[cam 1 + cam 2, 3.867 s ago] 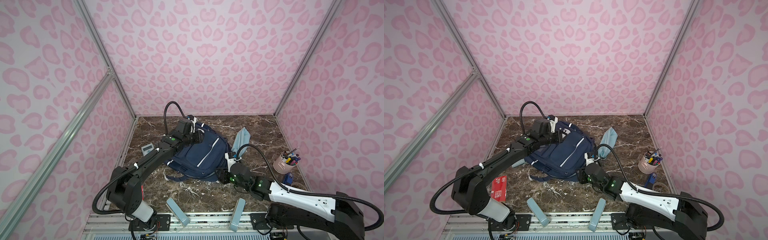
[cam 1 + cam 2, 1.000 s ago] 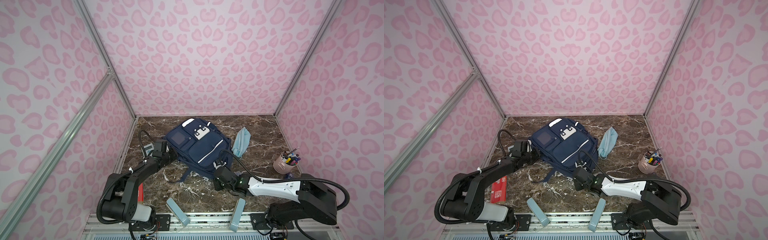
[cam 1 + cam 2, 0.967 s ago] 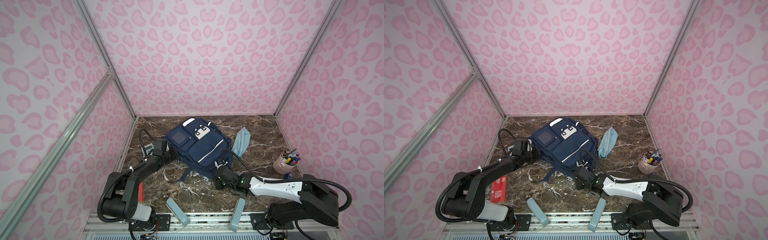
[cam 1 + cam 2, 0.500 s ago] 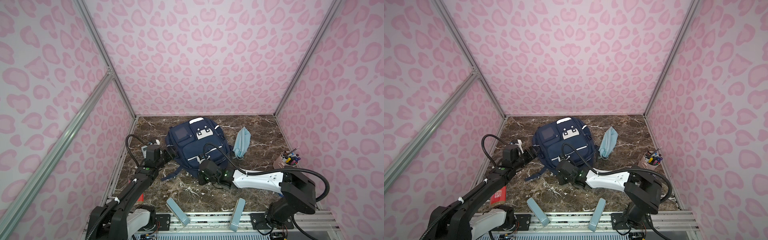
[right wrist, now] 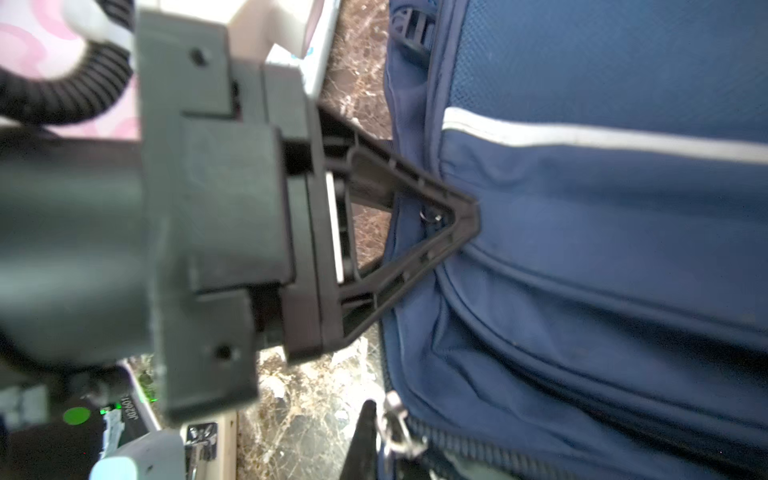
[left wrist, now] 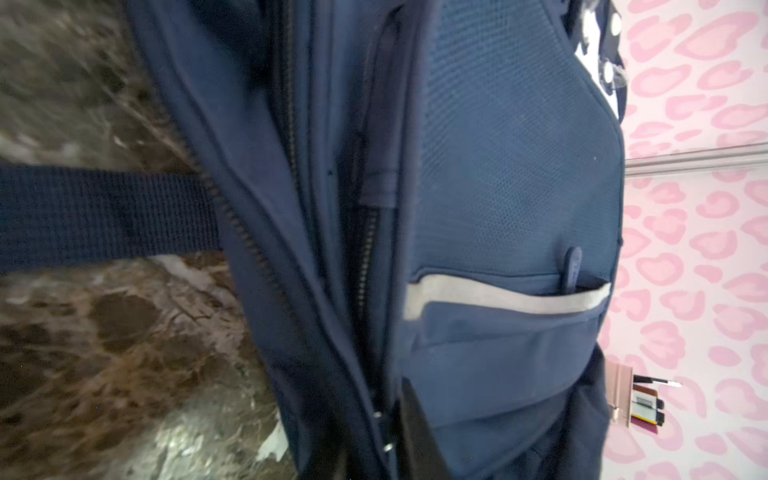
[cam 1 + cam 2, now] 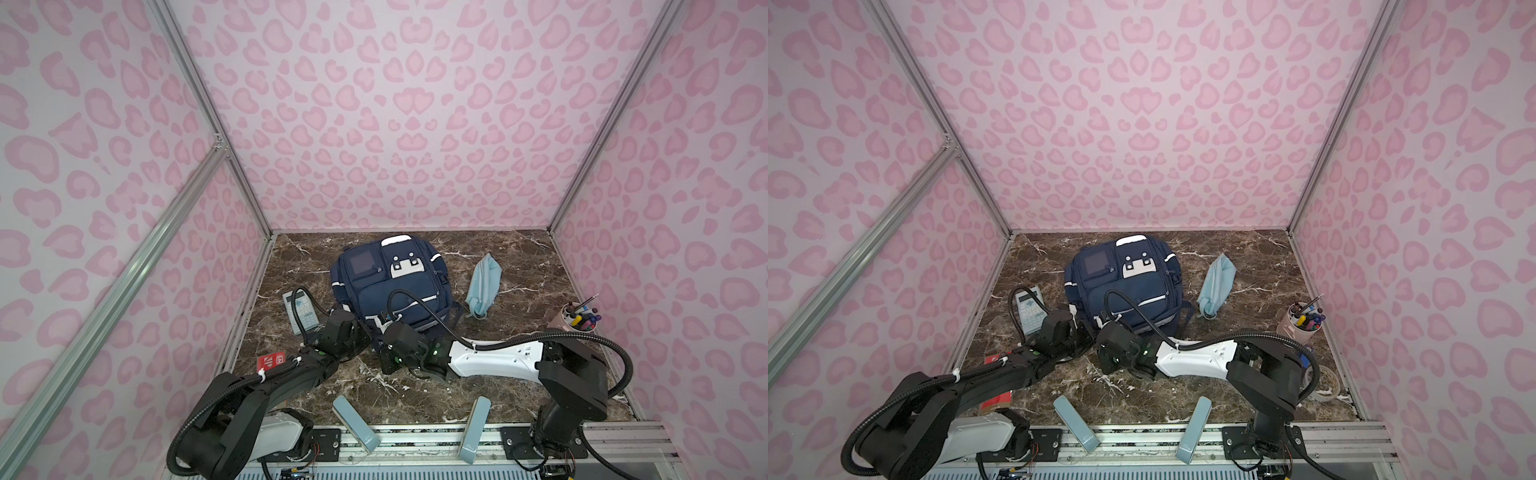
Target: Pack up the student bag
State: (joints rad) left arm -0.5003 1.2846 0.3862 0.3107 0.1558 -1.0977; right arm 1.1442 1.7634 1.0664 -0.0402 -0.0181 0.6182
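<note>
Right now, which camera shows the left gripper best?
Right wrist view: the left gripper shows close up, tips pinched against the student bag. Both top views show it small, from behind; left wrist view, only a sliver.

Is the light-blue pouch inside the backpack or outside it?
Outside. In both top views the light-blue pouch lies on the marble table, beside the student bag.
</note>
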